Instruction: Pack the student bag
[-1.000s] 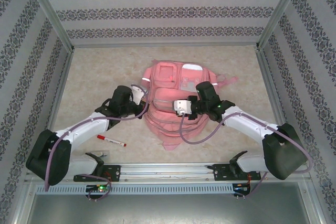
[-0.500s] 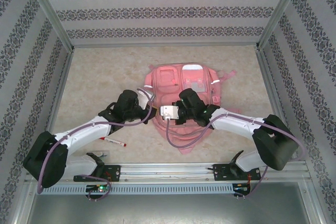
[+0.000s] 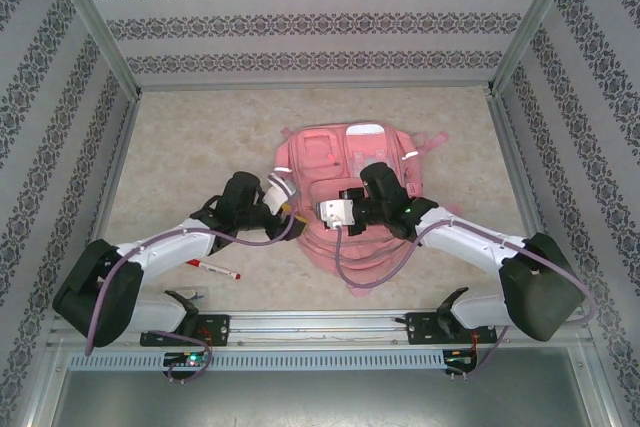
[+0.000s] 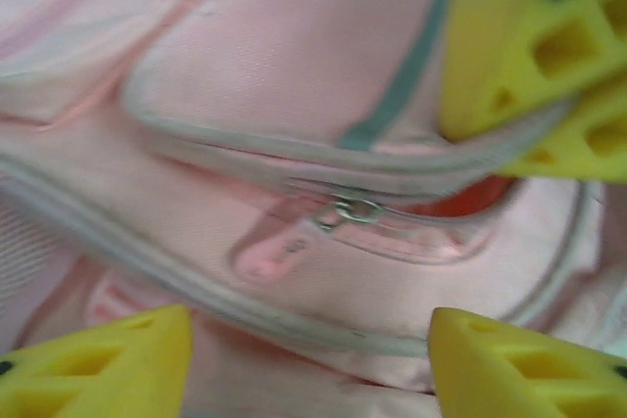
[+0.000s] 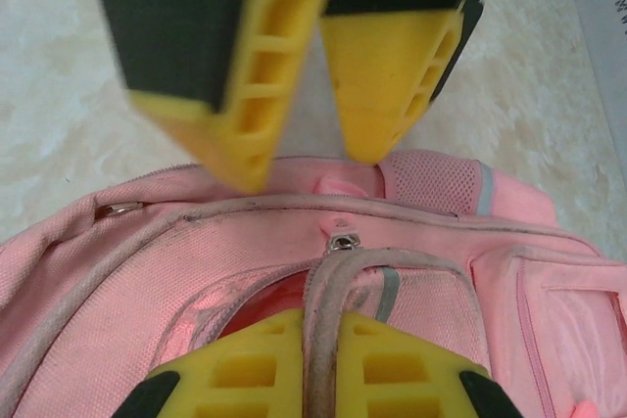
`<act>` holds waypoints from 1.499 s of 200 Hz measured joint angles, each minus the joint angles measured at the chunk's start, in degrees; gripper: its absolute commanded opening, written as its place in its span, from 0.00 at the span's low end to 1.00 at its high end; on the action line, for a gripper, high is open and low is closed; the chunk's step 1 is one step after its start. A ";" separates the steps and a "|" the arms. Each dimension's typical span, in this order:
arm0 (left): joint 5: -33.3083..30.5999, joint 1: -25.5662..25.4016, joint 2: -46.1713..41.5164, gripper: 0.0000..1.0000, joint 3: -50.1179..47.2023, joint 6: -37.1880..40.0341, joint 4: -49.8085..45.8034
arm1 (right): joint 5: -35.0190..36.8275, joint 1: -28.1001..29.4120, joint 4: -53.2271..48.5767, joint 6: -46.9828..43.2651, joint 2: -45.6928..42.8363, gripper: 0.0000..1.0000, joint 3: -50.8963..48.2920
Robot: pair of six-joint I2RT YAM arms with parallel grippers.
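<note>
Two hands are set over the near middle of the bag, which is laid flat in the middle of the counter with its front pockets facing up and its straps trailing off at the far right. The right hand is pressed together on the grey edging of a front pocket, just beside a zip pull. The edging is pinched, it is judged, so that the unzipped mouth is held agape, and red lining can be seen through the gap. The left hand is spread wide with nothing between its fingers. It is poised just above the pink fabric on the left of that pocket, facing the right hand. It is judged to be the hand available for fetching. A red-capped pen is left lying on the counter at the near left, beside the left arm and well apart from the bag, and it is taken to be the thing to be packed. The packing itself is judged not yet done. Since the edging is thin and the fabric soft, the pinch could be lost and the mouth could fall shut, so a steady hold by the right hand would be needed while the pen is collected.
</note>
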 measured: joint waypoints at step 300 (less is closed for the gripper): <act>10.64 3.02 13.44 0.05 4.66 11.17 10.84 | -2.91 -1.38 -2.38 -2.01 -2.58 0.02 -0.92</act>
